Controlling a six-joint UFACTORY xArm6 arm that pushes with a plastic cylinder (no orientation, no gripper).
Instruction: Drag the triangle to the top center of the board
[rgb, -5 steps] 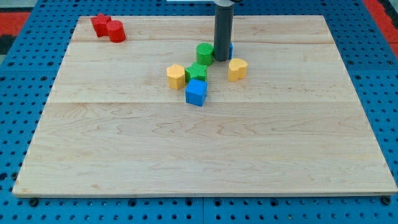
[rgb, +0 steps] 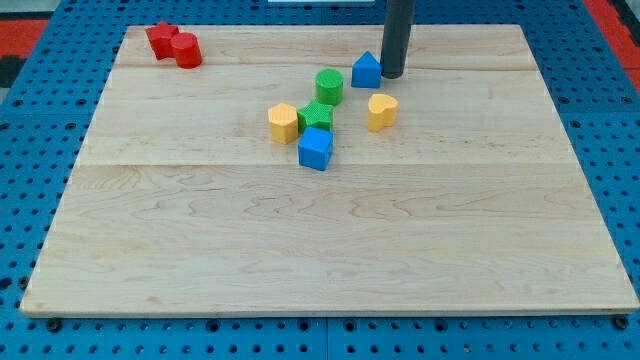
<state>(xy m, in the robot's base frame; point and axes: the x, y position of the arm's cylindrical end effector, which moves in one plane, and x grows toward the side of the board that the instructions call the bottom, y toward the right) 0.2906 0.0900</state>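
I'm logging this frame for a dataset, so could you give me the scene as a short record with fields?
surface: wooden board on blue pegboard
my tip: at the view's top centre, right beside the blue triangle's right side
blue triangle: just right of the green cylinder
green cylinder
green star: between the yellow hexagon and the blue cube
yellow hexagon
blue cube
yellow heart: below my tip
red blocks: two together, top left corner
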